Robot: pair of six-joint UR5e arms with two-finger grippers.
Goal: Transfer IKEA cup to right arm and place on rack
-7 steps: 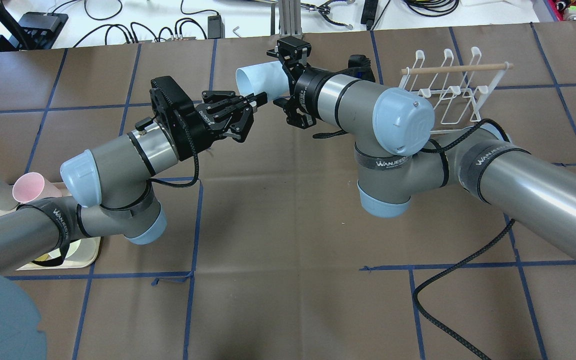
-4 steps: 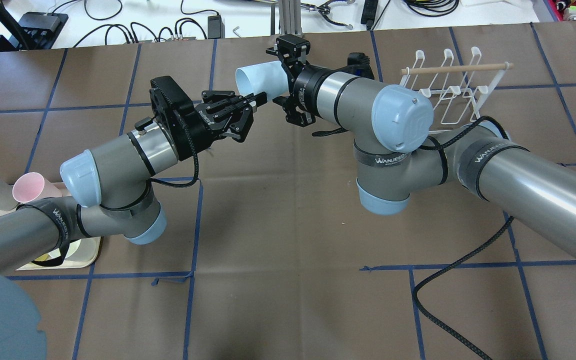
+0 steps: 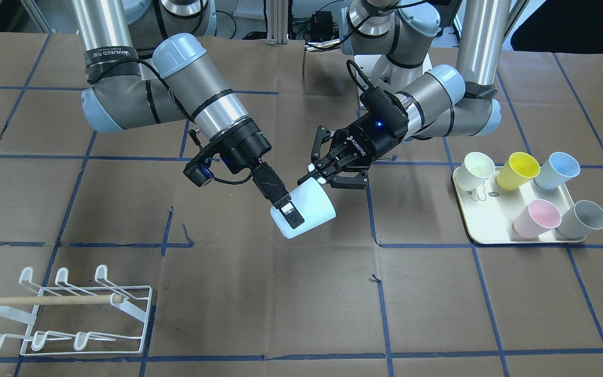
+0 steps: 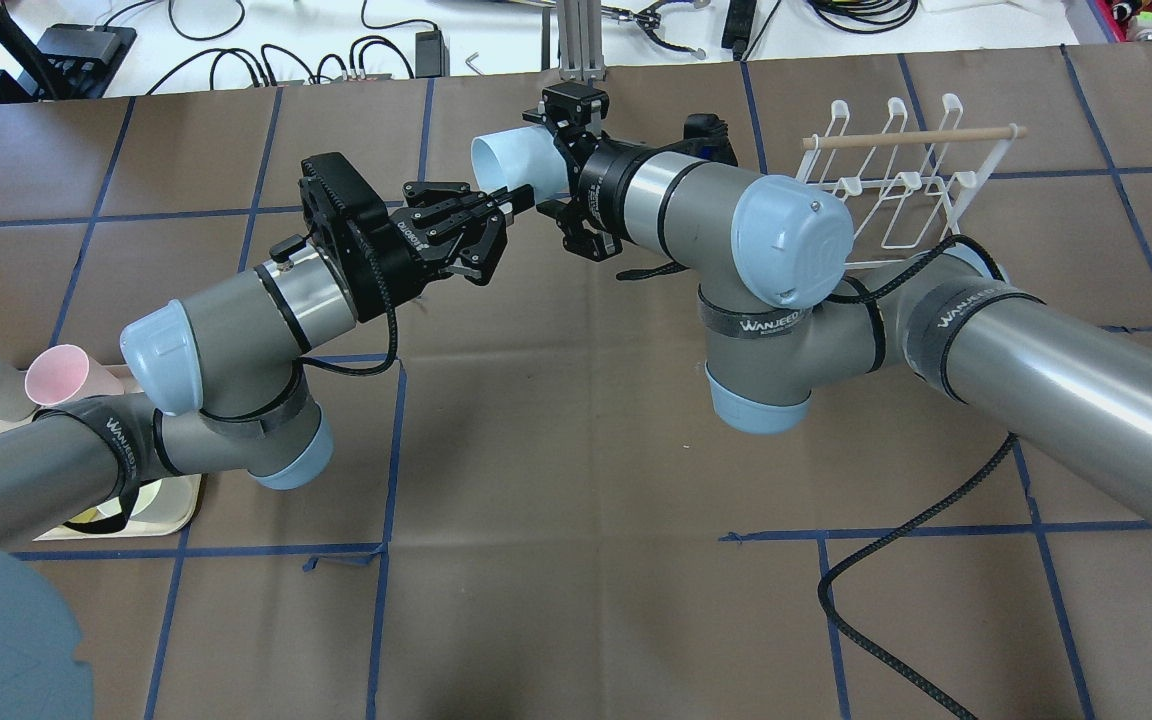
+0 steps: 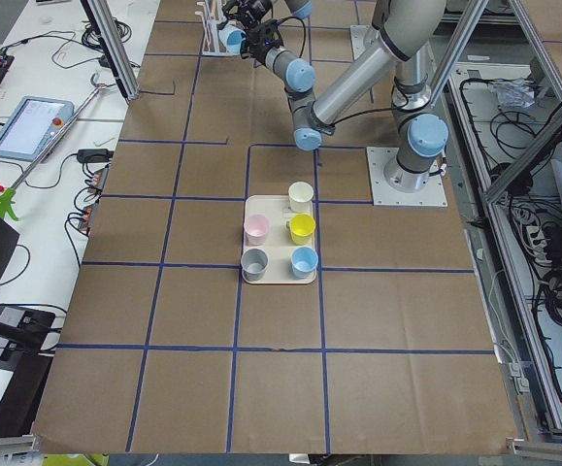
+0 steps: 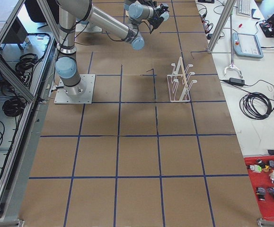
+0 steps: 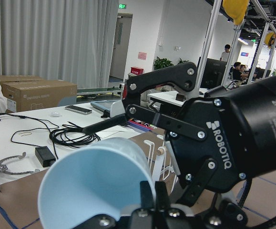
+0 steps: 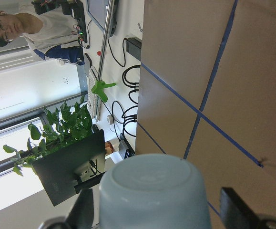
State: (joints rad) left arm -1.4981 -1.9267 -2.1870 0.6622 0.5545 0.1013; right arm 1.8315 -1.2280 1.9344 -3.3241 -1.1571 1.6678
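Note:
A pale blue cup (image 3: 309, 207) hangs on its side above mid-table, also in the overhead view (image 4: 511, 160). My left gripper (image 3: 317, 175) is shut on its rim, one finger inside the mouth, as the left wrist view (image 7: 95, 181) shows. My right gripper (image 3: 290, 215) is open around the cup from the base end, one finger lying along the side. The right wrist view shows the cup's base (image 8: 152, 191) between both fingers, with a small gap at one side. The white wire rack (image 3: 71, 314) with its wooden dowel stands apart on the table (image 4: 896, 190).
A cream tray (image 3: 490, 238) holds several upright cups: white, yellow, blue, pink and grey. It sits beside my left arm (image 4: 176, 500). A black cable (image 4: 896, 570) hangs from my right arm. Blue tape lines grid the brown table cover.
My right gripper has slid further along the cup toward its mouth. The cup and my left gripper have stayed in place.

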